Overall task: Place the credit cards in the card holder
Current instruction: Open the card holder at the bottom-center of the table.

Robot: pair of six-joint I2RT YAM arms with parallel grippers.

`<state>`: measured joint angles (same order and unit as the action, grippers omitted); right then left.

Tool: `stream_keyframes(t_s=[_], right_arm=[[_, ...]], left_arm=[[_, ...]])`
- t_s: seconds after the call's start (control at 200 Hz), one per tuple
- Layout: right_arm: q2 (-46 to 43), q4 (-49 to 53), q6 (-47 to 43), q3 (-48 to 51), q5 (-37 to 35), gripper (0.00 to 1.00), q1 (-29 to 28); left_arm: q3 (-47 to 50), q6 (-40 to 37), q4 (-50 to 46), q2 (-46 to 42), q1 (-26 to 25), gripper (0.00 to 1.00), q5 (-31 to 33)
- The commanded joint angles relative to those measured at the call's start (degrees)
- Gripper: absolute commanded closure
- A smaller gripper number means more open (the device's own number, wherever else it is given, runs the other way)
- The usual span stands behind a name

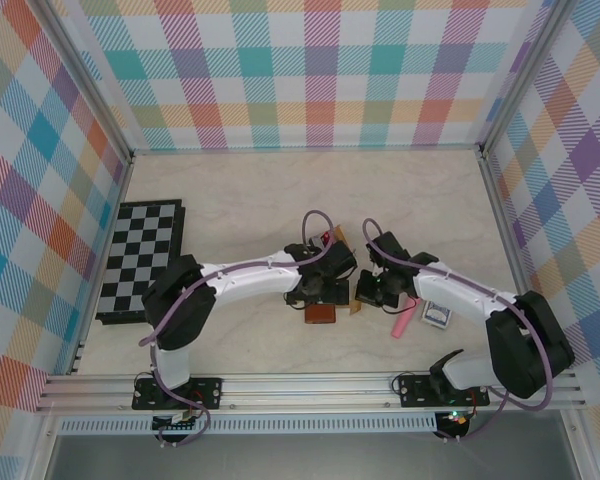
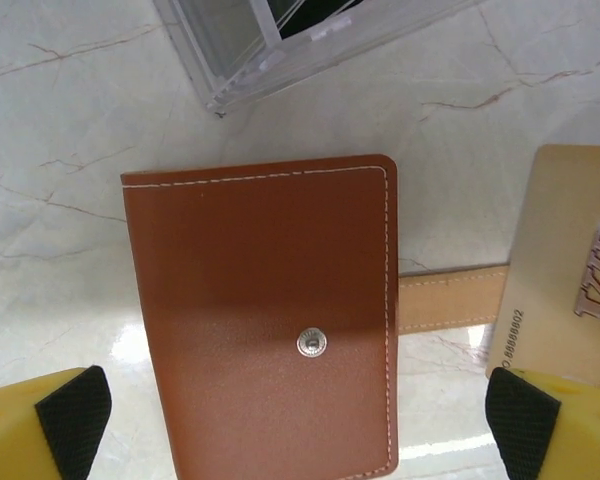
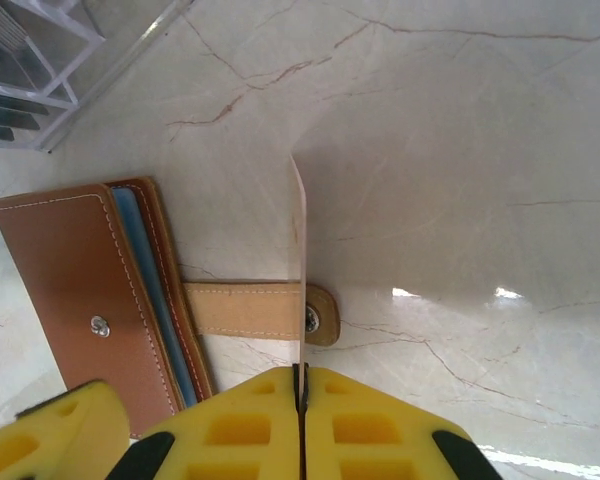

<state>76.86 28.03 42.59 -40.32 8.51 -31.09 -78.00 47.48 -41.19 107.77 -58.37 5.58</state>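
The card holder, a brown leather wallet with a metal snap stud, lies folded shut on the marble table; its tan snap tab sticks out to the right. My left gripper hovers over it, open, with one pad on each side and nothing between them. My right gripper is shut on a gold credit card, held edge-on and upright over the tab. That card appears right of the holder. The holder's pale blue inside peeks out along its edge. From above, only the left gripper is over the holder.
A clear plastic rack with upright cards stands just behind the holder. A chessboard lies at the left. A pink object and a small pale box lie to the right, beside the right arm. Checkered walls enclose the table.
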Motion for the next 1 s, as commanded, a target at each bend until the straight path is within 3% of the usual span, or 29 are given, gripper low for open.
stream_keyframes(t_s=[0.0, 0.605, 0.995], right_arm=[[-0.81, -1.38, -0.34, 2.36, 2.15, 0.93, 1.17], [-0.83, -0.41, -0.35, 3.49, -0.29, 0.93, 2.09], [-0.57, 1.90, -1.63, 2.52, -2.89, 0.94, 2.13]], left_arm=[[-2.71, -0.73, -3.85, 2.39, -0.40, 0.00, 1.67], [-5.01, 0.07, -7.92, 6.58, -0.43, 0.03, 5.60], [-1.81, 0.16, -10.15, -2.17, -0.39, 0.25, 9.73]])
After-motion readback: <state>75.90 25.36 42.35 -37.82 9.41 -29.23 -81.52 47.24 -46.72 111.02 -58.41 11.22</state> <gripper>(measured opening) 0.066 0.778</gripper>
